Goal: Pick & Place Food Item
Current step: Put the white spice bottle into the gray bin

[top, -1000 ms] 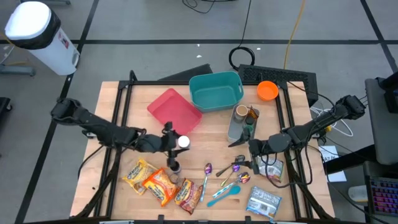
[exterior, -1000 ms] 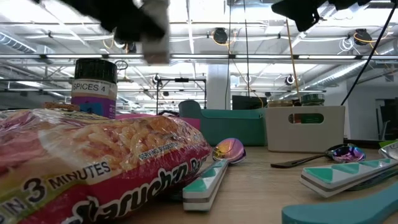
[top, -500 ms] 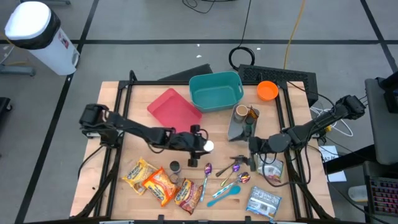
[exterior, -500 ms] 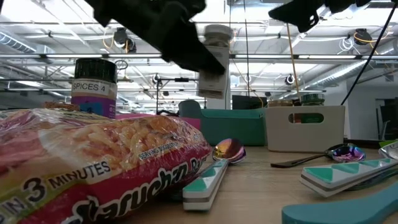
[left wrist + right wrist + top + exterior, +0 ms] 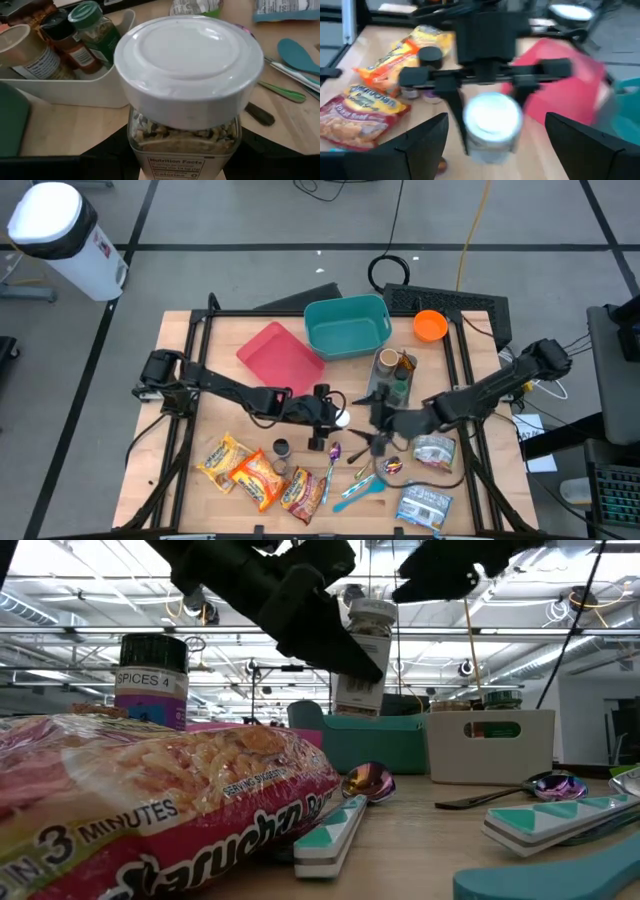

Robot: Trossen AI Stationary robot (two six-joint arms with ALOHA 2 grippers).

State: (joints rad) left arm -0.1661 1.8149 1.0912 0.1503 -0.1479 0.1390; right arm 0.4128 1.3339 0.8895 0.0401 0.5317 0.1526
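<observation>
A clear spice jar with a white lid (image 5: pixel 339 418) is held above the table's middle by my left gripper (image 5: pixel 326 420), which is shut on it. The jar also shows in the low view (image 5: pixel 362 655), the left wrist view (image 5: pixel 187 75) and the right wrist view (image 5: pixel 492 125). My right gripper (image 5: pixel 384 427) is open. It is a short way to the jar's right and faces it, its fingers (image 5: pixel 427 140) spread wide and touching nothing. My left gripper pinches the jar's clear body (image 5: pixel 145 137) just below the white lid, one finger (image 5: pixel 107 155) on each side. The fingers come slanting down from the table's left side. The jar is lifted clear of the table, lid up and slightly tilted.
A white organiser with spice jars (image 5: pixel 388 376), a teal bin (image 5: pixel 347 327), a red tray (image 5: pixel 280 358) and an orange bowl (image 5: pixel 430 326) stand at the back. Noodle packets (image 5: pixel 260 475), a dark-lidded spice jar (image 5: pixel 281 447), spoons (image 5: pixel 370 465) and pouches (image 5: pixel 425 502) lie near the front.
My left gripper has carried the white-lidded jar toward the table's right, from beside the dark-lidded jar to the table's middle, still clear of the table. My right gripper has moved toward the table's left, closer to the jar.
</observation>
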